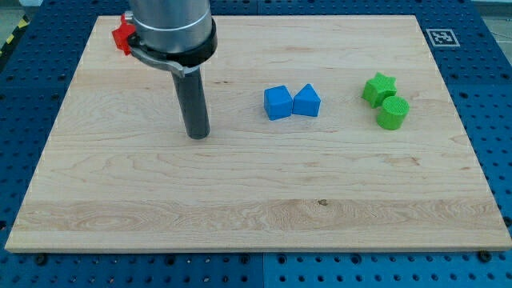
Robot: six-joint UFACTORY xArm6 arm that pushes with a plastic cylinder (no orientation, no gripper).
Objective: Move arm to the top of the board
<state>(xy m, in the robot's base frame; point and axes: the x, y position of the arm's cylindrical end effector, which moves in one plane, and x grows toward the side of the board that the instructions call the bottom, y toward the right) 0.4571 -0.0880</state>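
Two blue blocks touch mid-board, two green blocks touch rightward, a red block sits top-left.

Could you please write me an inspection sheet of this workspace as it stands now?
Surface: pale wooden board, flat on a blue perforated table.
Job's things: my tip rests on the board, left of the blue blocks.
Clutter: blue cube touching blue wedge-like block; green star block touching green cylinder; red block, partly hidden.
Pincer: nothing seen.
Cables: nothing seen.
Surroundings: black-and-white marker tag.
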